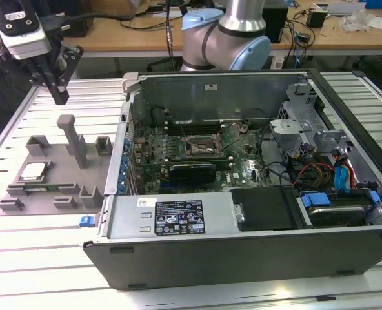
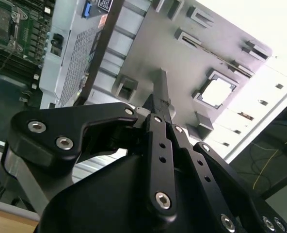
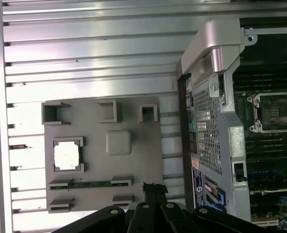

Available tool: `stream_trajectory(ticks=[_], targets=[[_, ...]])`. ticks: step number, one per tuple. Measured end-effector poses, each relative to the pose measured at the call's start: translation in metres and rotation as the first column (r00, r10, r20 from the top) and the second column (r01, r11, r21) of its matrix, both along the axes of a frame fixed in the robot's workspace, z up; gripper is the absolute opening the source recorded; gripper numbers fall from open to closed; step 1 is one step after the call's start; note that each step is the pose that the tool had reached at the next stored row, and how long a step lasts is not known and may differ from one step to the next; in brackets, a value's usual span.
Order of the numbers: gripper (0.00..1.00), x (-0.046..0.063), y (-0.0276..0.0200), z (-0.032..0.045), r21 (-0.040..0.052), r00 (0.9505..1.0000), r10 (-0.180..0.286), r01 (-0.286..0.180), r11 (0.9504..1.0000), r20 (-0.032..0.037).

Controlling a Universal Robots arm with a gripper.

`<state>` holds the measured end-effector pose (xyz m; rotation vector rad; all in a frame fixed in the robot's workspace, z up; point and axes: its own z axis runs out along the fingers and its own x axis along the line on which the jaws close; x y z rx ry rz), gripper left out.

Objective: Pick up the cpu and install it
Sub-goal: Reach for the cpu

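Observation:
The cpu is a small silver square lying flat in a recess of the grey fixture plate, at the exterior view's left of the open computer case. It also shows in the first wrist view and the second wrist view. My gripper hangs in the air above the far side of that plate, well clear of the cpu, fingers together and holding nothing. Its fingertips show in both wrist views. The dark socket frame sits on the green motherboard inside the case.
A tall grey post and several small blocks stand up from the fixture plate below the gripper. The case's raised side wall separates plate and motherboard. A long black card lies in front of the socket. Cables and drive bays crowd the case's right.

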<state>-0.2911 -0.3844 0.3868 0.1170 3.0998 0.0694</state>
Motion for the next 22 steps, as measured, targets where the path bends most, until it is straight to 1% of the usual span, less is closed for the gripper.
stream_trajectory(ticks=[2,4,7,8,12,17,22], targets=[[0.11,-0.004,0.0019,-0.0005,-0.0001,1.0,0.0,0.0,1.0,0.0],[0.11,-0.01,0.0049,-0.0012,0.0,1.0,0.0,0.0,1.0,0.0],[0.11,-0.015,0.0075,-0.0017,-0.0002,1.0,0.0,0.0,1.0,-0.0002],[0.11,-0.02,0.0099,-0.0025,-0.0001,1.0,0.0,0.0,1.0,0.0],[0.11,-0.027,0.0139,-0.0038,0.0,1.0,0.0,0.0,1.0,0.0001],[0.11,-0.039,0.0207,-0.0058,0.0,1.0,0.0,0.0,1.0,0.0],[0.11,-0.048,0.025,-0.0075,0.0,1.0,0.0,0.0,1.0,0.0]])
